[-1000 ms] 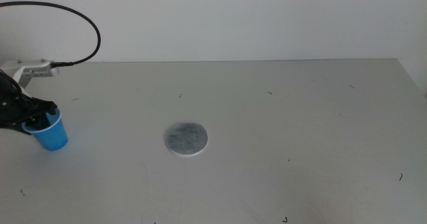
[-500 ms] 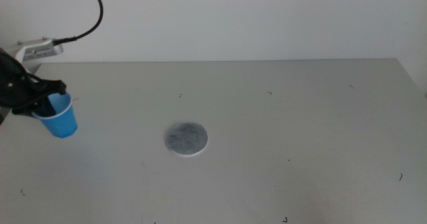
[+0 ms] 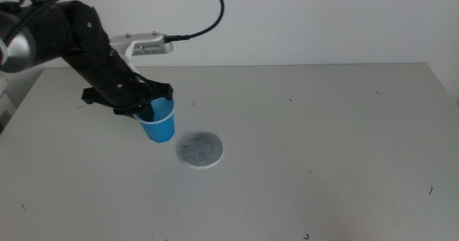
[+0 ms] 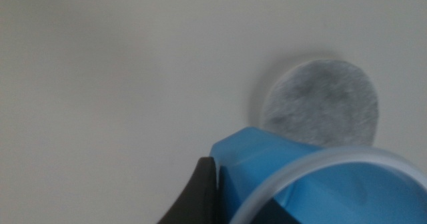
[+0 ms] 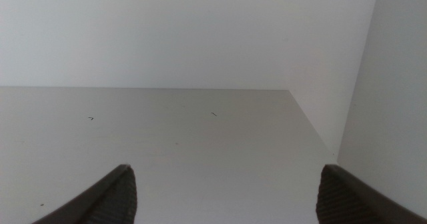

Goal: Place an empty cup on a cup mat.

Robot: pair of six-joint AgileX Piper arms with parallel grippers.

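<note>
My left gripper [image 3: 154, 105] is clamped on the cup [image 3: 159, 120], jaws pinching its rim. The cup hangs below my jaws, tilted a little, its base clear of the table [image 3: 323, 126]. It is blue with a thin white rim; nothing but my jaw shows inside it.

The cup mat [image 3: 200, 149] lies flat on the table just beyond and below my left gripper, toward the middle of the table. The cup's base is near the mat's edge on my gripper's side but not over it. In the left wrist view the mat [image 4: 319, 102] sits ahead of the cup's rim [image 4: 320, 184], mottled grey with a white edge, and both of my jaws show, dark, one outside the cup's wall and one inside it.

My right gripper [image 5: 223, 194] waits well away from all this, jaws spread wide, nothing between them. Ahead of it only the bare table [image 5: 167, 137] and a pale wall [image 5: 187, 31].
</note>
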